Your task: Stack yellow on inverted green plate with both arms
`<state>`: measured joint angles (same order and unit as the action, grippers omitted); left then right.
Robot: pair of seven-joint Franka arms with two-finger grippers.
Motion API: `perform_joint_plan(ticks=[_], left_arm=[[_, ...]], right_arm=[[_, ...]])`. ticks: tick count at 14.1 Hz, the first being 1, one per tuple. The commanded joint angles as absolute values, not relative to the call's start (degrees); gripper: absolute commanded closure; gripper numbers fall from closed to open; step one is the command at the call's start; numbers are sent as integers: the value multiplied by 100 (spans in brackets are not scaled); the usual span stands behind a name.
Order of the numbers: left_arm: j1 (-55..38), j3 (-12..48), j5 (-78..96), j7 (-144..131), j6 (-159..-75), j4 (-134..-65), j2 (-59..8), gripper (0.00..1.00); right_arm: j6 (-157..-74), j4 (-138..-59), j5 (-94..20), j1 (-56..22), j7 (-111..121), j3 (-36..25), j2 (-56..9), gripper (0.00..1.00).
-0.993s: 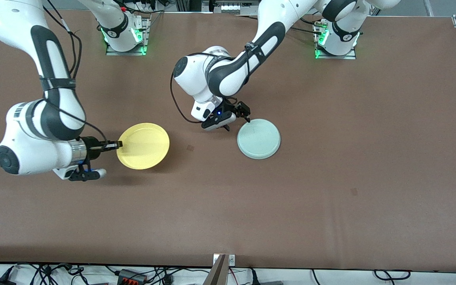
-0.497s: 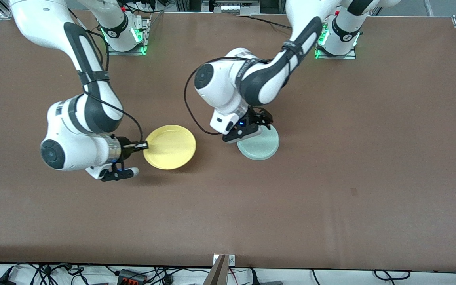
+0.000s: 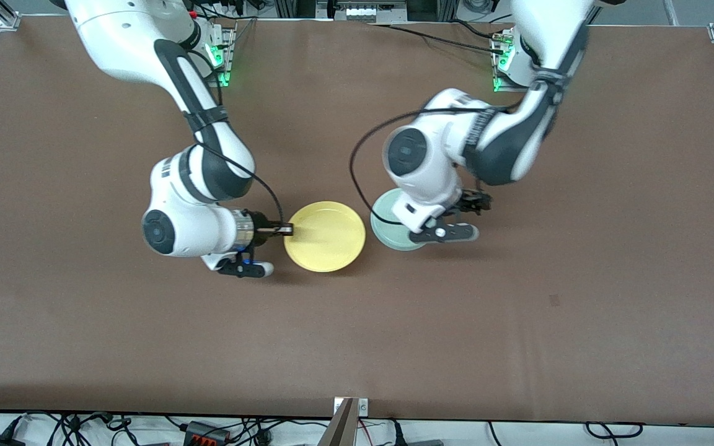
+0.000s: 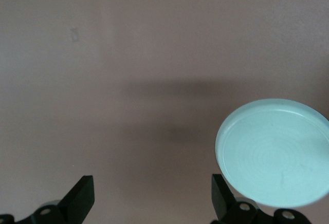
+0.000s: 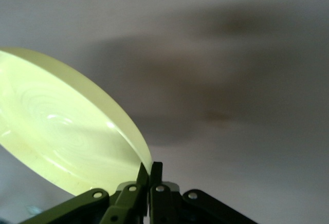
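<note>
Now the yellow plate (image 3: 325, 236) is pinched at its rim by the right gripper (image 3: 285, 230), beside the green plate (image 3: 388, 232); above that, seemingly, the left gripper (image 4: 152, 203) is held wide open, empty.

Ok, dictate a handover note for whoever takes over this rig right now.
Right gripper: shut on the yellow plate's rim, plate held above the table, beside the green plate.
Left gripper: open, holding nothing, over the table beside the green plate.
Done: green plate lies inverted on the table; yellow is lifted.
Left: carry yellow over the green plate, set it on top, release.
</note>
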<state>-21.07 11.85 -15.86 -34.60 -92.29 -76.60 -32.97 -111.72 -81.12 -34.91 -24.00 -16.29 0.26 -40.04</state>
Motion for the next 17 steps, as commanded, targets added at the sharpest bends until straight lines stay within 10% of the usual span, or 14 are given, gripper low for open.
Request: perform_joint_plan(ticks=[1, 17], left_arm=[[-1207, 1283, -766, -2368, -9369, -7945, -2787, 0], [395, 1187, -63, 77, -8877, -8358, -1336, 0]], right_arm=[[-11197, -7507, -4095, -2688, -2221, 18, -4499, 100], [-12243, -7198, -4087, -3973, -4034, 0, -5379, 100]])
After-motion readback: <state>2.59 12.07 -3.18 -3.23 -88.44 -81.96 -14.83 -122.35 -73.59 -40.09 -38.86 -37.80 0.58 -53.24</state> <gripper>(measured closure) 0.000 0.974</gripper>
